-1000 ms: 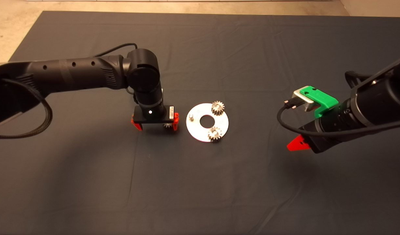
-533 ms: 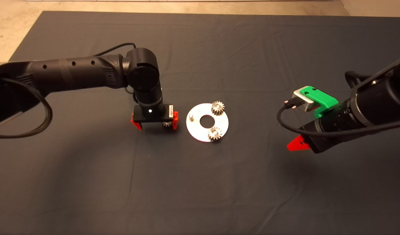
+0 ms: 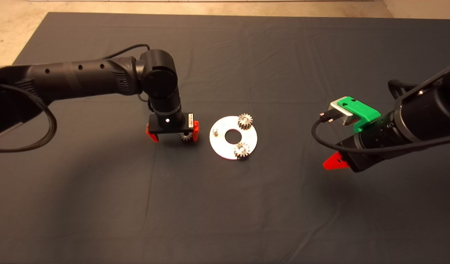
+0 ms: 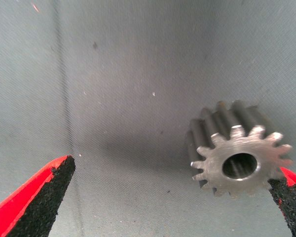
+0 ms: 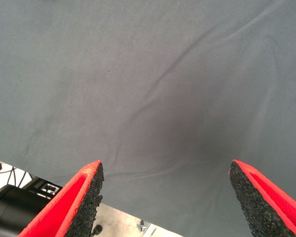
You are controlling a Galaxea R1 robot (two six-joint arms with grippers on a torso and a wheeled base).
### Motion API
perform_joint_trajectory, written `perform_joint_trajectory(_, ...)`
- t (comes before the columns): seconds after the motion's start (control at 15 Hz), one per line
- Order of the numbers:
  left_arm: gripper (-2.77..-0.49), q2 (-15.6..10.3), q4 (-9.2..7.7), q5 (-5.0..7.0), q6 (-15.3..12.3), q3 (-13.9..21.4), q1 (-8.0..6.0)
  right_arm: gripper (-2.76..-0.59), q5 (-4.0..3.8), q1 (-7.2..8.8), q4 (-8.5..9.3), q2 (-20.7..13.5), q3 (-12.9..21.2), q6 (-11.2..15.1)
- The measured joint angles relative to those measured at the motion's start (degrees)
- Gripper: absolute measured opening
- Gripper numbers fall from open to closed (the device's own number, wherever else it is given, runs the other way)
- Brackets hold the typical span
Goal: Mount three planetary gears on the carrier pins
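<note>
Since a second ago your left claw (image 3: 172, 134) has drifted slightly away from the disc (image 3: 225, 148), fingers spread wide around the third gear (image 4: 238, 159) lying against one pad; close on it next, then carry it to the bare pin (image 3: 216, 131).

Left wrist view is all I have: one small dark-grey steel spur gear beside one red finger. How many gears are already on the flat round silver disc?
Observer: Two small steel gears sit on pins of the flat round silver disc.
Operator: Any pin free?
Observer: Yes, one short silvery stud stands bare on the side of the disc nearest the left gripper.
Operator: Where is my gear relative to that disc?
Observer: The third small dark-grey steel gear lies on the dark mat beside the disc, between the open fingers.
Operator: And the right arm?
Observer: The right gripper waits open over bare mat, far from the disc.
</note>
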Motion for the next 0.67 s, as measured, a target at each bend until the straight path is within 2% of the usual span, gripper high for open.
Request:
perform_joint_trajectory(0.27,-0.49,-0.13,0.02,-0.69,0.0,-0.09,-1.28,-1.47,-0.01,0.0,0.0,0.0,0.0,0.0)
perform_joint_trajectory(0.4,-0.49,-0.13,0.0,-1.4,0.0,-0.09,-1.38,-1.47,0.0,0.0,0.02,0.01,0.0,0.0)
perform_joint_trajectory(0.47,-0.49,-0.13,0.0,-2.27,0.0,-0.09,-1.38,-1.47,-0.01,0.0,0.02,0.0,0.0,0.0)
perform_joint_trajectory(0.6,-0.49,-0.13,0.0,-4.96,0.0,-0.09,-1.38,-1.47,-0.01,0.0,0.0,0.0,0.0,0.0)
perform_joint_trajectory(0.67,-0.49,-0.13,0.0,-5.66,0.0,-0.09,-1.35,-1.47,-0.01,0.0,0.02,0.0,0.0,0.0)
